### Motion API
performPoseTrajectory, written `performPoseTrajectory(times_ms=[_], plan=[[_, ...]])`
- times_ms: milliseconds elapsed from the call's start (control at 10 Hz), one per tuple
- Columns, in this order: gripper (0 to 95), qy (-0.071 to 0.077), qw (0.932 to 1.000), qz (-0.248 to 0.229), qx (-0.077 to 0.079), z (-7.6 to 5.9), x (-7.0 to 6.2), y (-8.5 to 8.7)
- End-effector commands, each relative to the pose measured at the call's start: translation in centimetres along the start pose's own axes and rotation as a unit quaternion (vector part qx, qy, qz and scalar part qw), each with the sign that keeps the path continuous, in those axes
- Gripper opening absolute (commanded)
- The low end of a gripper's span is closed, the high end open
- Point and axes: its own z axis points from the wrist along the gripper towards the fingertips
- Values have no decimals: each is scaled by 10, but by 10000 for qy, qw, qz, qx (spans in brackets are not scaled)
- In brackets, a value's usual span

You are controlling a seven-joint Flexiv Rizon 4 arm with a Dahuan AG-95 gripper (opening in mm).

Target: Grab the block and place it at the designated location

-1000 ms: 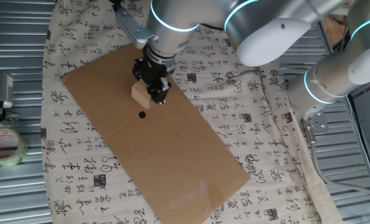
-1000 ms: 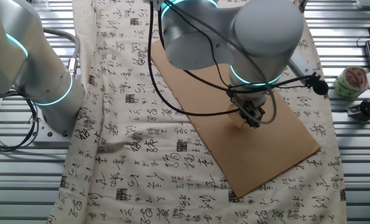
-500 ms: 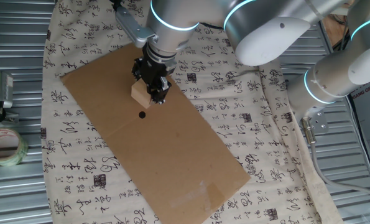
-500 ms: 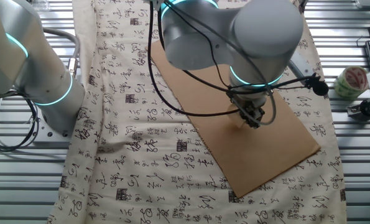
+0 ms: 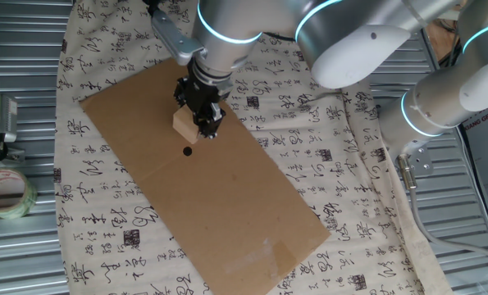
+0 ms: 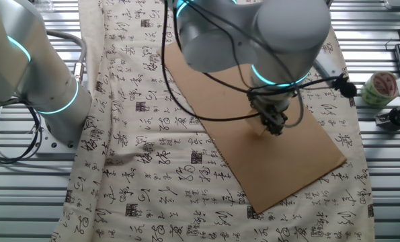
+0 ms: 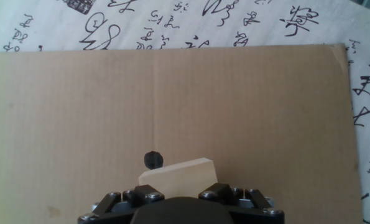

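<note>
One block [image 5: 184,122], a tan wooden cube, is clamped between the fingers of the single gripper [image 5: 196,117] and sits low over the cardboard sheet [image 5: 227,205]. One black dot [image 5: 187,151], the designated location, lies just beside the cube; in the hand view it peeks out at the cube's far left corner. One roll of tape [image 5: 6,193] rests well apart, off the printed cloth [image 5: 342,164].
</note>
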Motion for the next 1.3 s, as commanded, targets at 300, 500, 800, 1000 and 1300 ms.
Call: performPoseTrajectory(times_ms=[300,500,800,1000,1300], plan=[[0,10,10000,50,2,0,-8,2],[0,40,10000,59,27,0,-11,2],[0,60,9999,54,69,2,-14,2],[0,65,9999,24,90,2,-17,3],[0,70,9999,43,117,4,-22,4]])
